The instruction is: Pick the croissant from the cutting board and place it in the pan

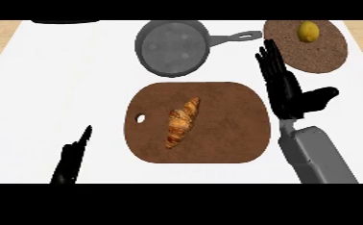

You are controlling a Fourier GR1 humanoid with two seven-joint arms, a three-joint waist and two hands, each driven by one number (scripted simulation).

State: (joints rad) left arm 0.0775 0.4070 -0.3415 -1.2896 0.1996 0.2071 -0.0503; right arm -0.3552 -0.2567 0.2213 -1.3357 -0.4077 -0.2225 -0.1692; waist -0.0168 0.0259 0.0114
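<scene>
Croissant (181,122): the task's thing; golden-brown, lying on the cutting board a little toward the holed end, long axis running from lower left to upper right. It sits left of the right hand and a little nearer the robot than that hand's fingertips, well apart from it; no hand touches it.
Counter (64,84): white top carrying everything below; a wooden strip shows at its far corners.
Cutting board (220,137): brown, rounded corners, with a small hole at its left end. Its right edge lies just left of the right hand's wrist, and it lies up and to the right of the left hand.
Right hand (287,92): black, on a grey forearm rising from the lower right. Fingers straight and close together, pointing away from the robot; thumb spread out to the right. It holds nothing.
Pan (173,47): grey, round, with nothing in it, handle pointing right toward the right hand's fingertips. It stands beyond the board, up and to the left of that hand.
Round mat (312,56): brown, speckled, just beyond and right of the right hand's fingertips.
Left hand (71,159): black, at the lower left edge, fingers straight and pointing up, holding nothing, resting.
Lemon (308,31): yellow, on the far part of the mat, beyond the right hand.
</scene>
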